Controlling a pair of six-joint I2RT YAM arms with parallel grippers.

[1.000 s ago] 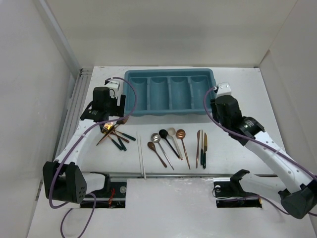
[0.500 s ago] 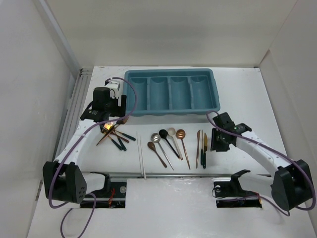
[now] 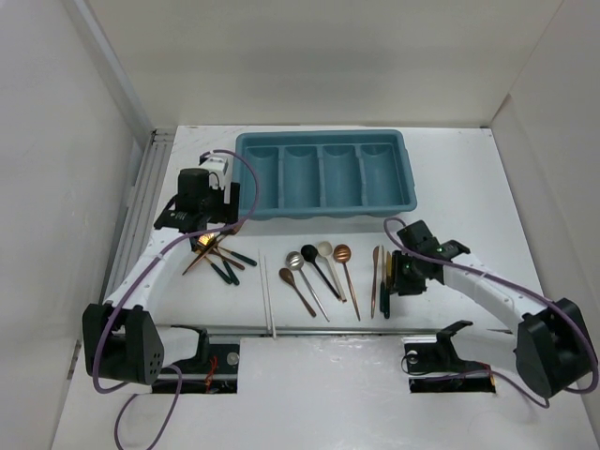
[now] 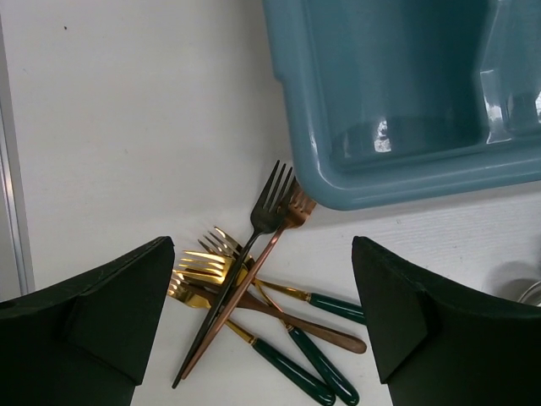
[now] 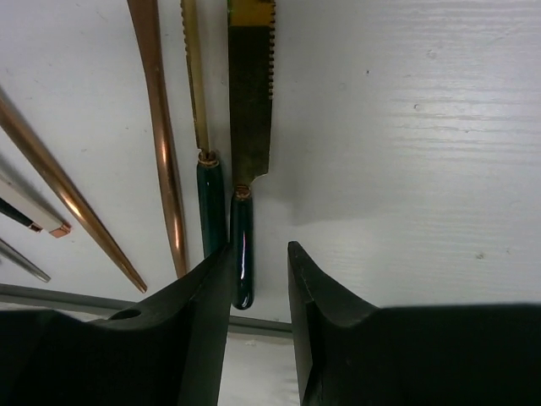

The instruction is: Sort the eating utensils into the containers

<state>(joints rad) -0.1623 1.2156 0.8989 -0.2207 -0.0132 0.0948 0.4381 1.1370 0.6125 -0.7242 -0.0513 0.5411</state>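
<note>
The teal cutlery tray (image 3: 323, 173) with four slots lies at the back; its corner shows in the left wrist view (image 4: 397, 85). My left gripper (image 3: 208, 232) is wide open (image 4: 262, 321) above a crossed pile of forks (image 3: 217, 255), gold, copper and black, some green-handled (image 4: 245, 288). My right gripper (image 3: 392, 284) is low over the knives (image 3: 381, 270). Its jaws (image 5: 258, 279) stand narrowly apart around the green handle (image 5: 242, 254) of a gold serrated knife, the handle against the left finger, a gap on the right.
Several spoons (image 3: 319, 267) lie side by side mid-table, with white chopsticks (image 3: 267, 295) to their left. A second green-handled knife (image 5: 210, 203) and a copper knife (image 5: 161, 144) lie just left of the straddled one. A metal rail (image 3: 328, 328) runs along the front edge.
My right arm swung from the tray's right end down and forward to the knives, then edged left onto the green handle. The left arm has barely moved.
</note>
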